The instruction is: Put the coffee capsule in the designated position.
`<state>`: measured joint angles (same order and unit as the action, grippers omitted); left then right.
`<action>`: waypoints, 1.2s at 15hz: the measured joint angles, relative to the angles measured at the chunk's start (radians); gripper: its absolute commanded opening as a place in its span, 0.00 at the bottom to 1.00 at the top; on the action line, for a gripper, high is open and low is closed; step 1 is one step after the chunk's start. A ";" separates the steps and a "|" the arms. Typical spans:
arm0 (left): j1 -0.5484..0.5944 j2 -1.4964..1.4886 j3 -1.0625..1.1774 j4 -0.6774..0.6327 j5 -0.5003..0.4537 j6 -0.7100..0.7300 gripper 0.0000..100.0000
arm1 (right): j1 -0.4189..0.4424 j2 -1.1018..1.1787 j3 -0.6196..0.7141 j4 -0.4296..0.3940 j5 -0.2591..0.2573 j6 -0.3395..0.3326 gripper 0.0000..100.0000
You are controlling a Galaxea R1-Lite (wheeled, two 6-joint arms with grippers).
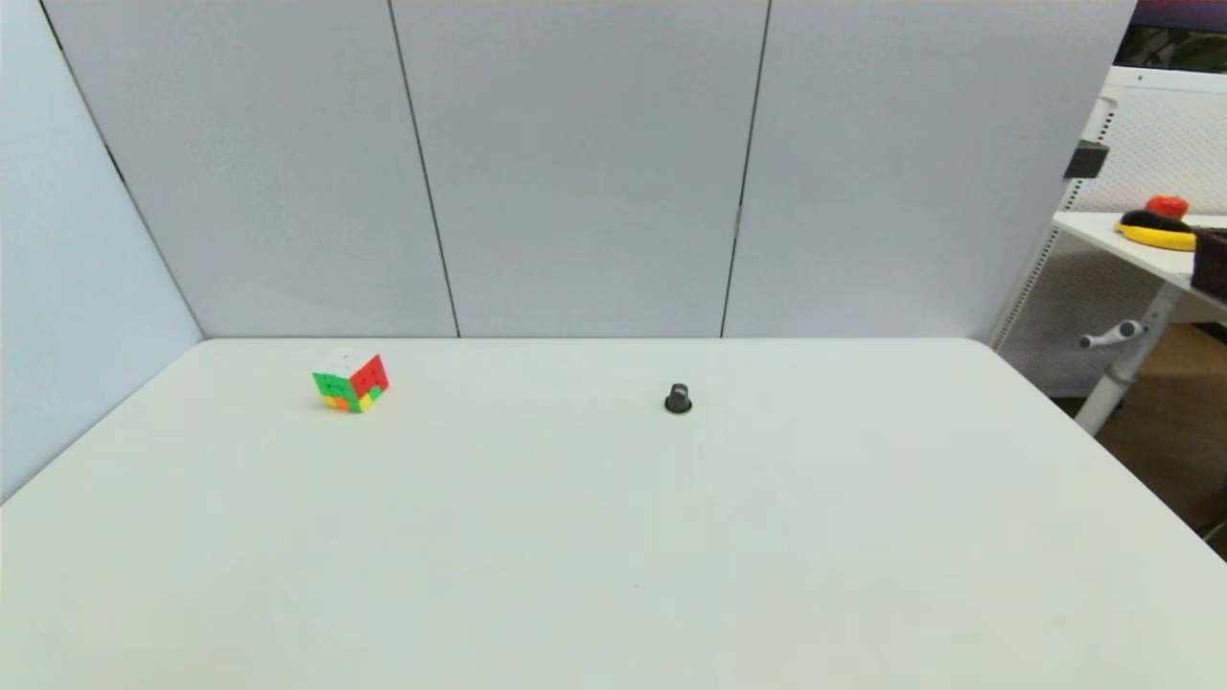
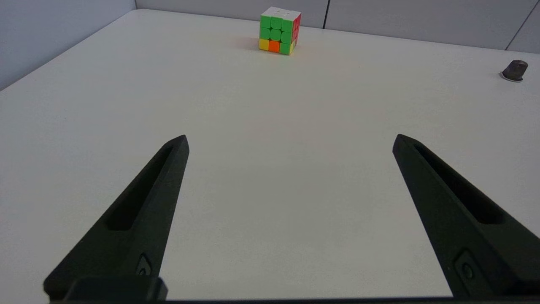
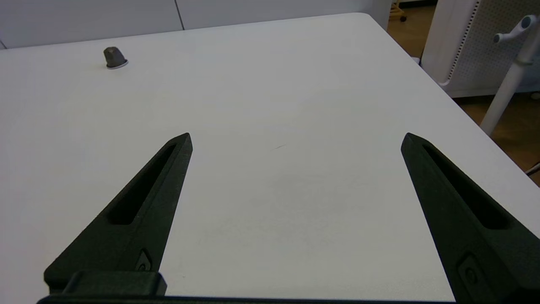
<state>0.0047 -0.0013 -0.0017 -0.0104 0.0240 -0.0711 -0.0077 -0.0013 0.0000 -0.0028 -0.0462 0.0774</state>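
The coffee capsule (image 1: pixel 678 399) is a tiny dark dome on a wider rim, standing upright on the white table a little right of centre, towards the back. It also shows in the left wrist view (image 2: pixel 515 70) and in the right wrist view (image 3: pixel 114 58), far from both sets of fingers. My left gripper (image 2: pixel 290 141) is open over bare tabletop near the front left. Over bare tabletop near the front right, my right gripper (image 3: pixel 296 139) is open too. Neither arm appears in the head view. The designated position carries no mark that I can make out.
A multicoloured puzzle cube (image 1: pixel 351 382) sits at the back left of the table (image 1: pixel 613 575); the left wrist view shows the cube (image 2: pixel 279 30) too. Grey panels wall the back and left. Past the table's right edge stands another desk (image 1: pixel 1141 244) with a crank handle.
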 measured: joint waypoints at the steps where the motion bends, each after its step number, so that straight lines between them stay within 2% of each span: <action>1: 0.000 0.000 0.000 0.000 0.000 0.000 1.00 | 0.000 0.000 0.000 0.000 0.000 0.000 1.00; 18: 0.000 0.050 -0.033 0.025 -0.013 0.009 1.00 | 0.000 0.000 0.000 0.000 0.000 0.000 1.00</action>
<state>0.0043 0.0485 -0.0345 0.0149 0.0111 -0.0626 -0.0077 -0.0013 0.0000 -0.0028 -0.0460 0.0779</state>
